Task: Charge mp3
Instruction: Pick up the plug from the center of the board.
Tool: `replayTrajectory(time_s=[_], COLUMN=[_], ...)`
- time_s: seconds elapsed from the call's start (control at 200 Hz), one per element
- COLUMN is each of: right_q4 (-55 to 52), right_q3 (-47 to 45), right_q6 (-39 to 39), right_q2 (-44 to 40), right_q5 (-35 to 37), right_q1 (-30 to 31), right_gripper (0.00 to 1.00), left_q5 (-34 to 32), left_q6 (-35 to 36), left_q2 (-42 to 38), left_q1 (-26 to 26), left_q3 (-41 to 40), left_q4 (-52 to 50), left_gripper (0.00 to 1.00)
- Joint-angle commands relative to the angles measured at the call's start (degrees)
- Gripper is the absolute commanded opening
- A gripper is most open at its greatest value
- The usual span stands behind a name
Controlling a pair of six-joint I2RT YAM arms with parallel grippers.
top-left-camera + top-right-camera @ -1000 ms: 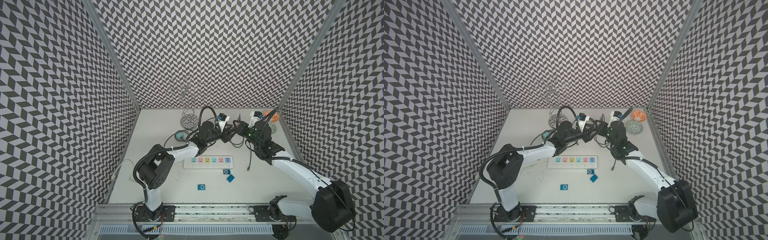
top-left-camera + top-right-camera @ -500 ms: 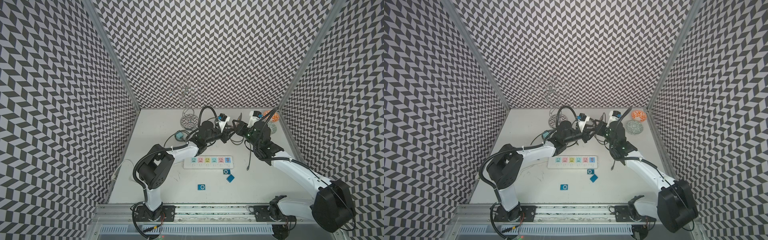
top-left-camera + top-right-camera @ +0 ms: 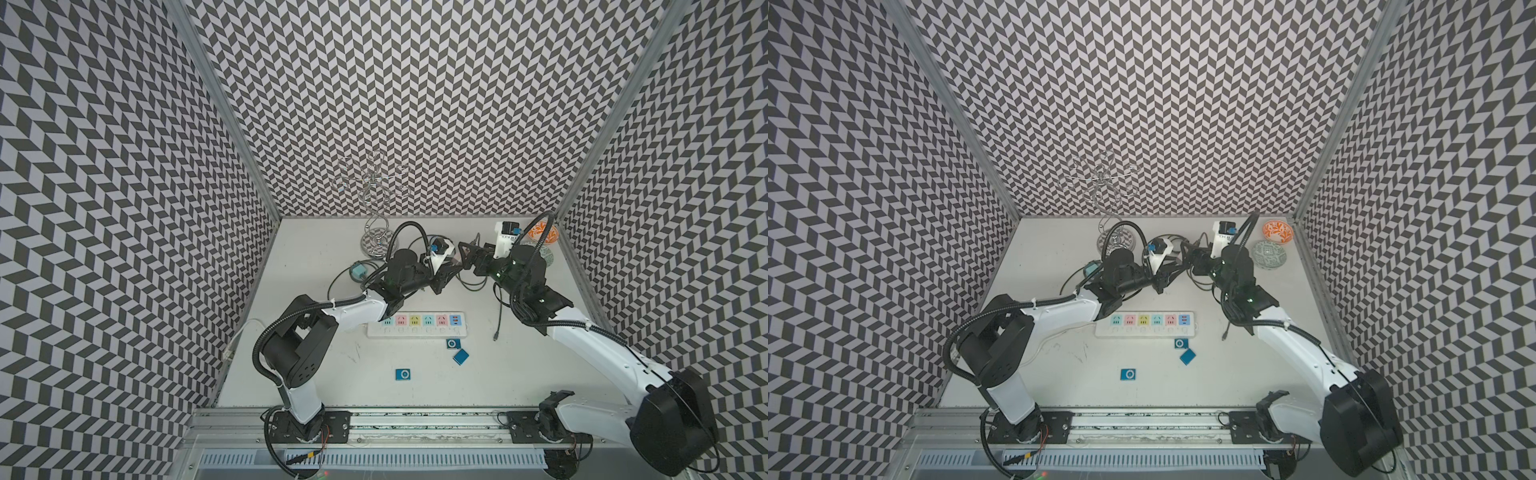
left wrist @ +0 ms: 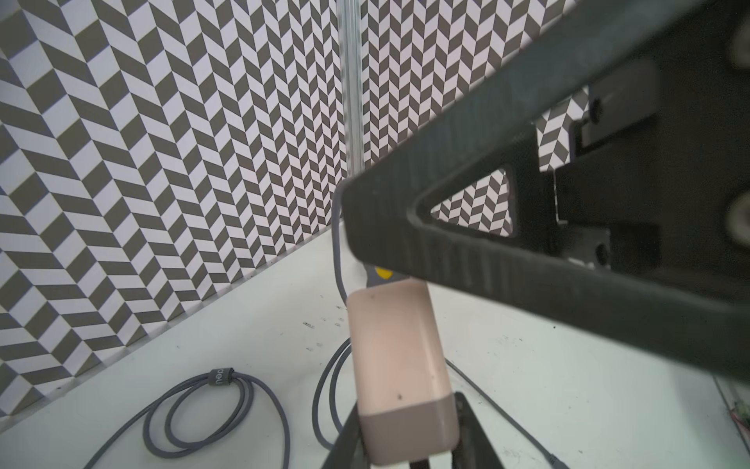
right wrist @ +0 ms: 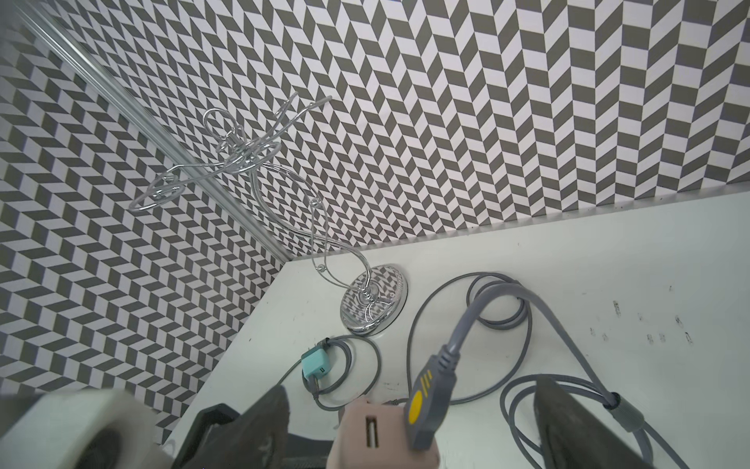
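My left gripper (image 4: 406, 418) is shut on a pink charger block (image 4: 395, 357), held above the table at the back. A grey USB plug with a yellow dot (image 5: 426, 400) sits in one port of the pink charger block (image 5: 377, 436); its grey cable (image 5: 539, 308) loops over the table. My right gripper (image 5: 410, 390) stands open around the plug, with its fingers (image 5: 259, 422) wide on either side and not touching it. In both top views the two grippers (image 3: 444, 276) (image 3: 467, 255) meet nose to nose. Three small blue mp3 players (image 3: 403, 374) (image 3: 453, 343) (image 3: 460, 356) lie near the front.
A white power strip (image 3: 415, 324) with coloured sockets lies mid-table. A teal charger (image 5: 318, 363) with its own cable rests by a chrome wire stand (image 5: 371, 302). The cable's free end (image 3: 496, 337) lies right of the strip. Two bowls (image 3: 1277, 230) (image 3: 1270, 254) sit back right.
My right gripper has opened wide and let go of the grey plug. The left gripper closed a little further on the pink charger and has moved a little down and toward the front left.
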Motion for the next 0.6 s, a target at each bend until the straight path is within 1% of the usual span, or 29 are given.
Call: replayTrajectory(time_s=[0.0,0.1,0.225,0.32,0.401,0.456,0.591], right_q4=[-6.79,-12.12,-15.61,-19.61,-23.07,-23.98,-24.24], right_q3=[3.95,5.52,6.66,8.25,10.11,10.69,11.2], right_q6=[-3.35,-4.09,-5.63,-7.29,-10.15,-11.32,-12.44], right_q2=[0.47,0.69,0.15,1.43,3.04,3.54,3.43], right_q5=[-4.13,-8.3,-13.46,-15.57,-17.81,-18.69,-22.35], right_q1=[-0.85,-2.67,-4.03,-4.12,-4.21,-4.25,-4.38], right_gripper=[0.94,0.93,0.92,0.9,0.89,0.88,0.87], left_q5=[-0.58,-1.71,-2.74,-2.36,-2.15,-1.59,-1.26], left_q6=[5.2,8.25,10.98,12.1,12.32,13.35,15.72], left_q2=[-2.39,-3.08,-3.15,-3.25,-3.55,-3.68,-3.79], left_q1=[0.06,0.06,0.1,0.02,-0.07,-0.1,-0.56], left_q3=[-2.02,-3.57,-4.89,-6.7,-8.62,-9.7,-10.29], left_q4=[4.94,5.83,7.26,11.03,15.59,17.83,18.43], left_gripper=[0.24,0.24,0.23,0.23,0.23,0.23,0.23])
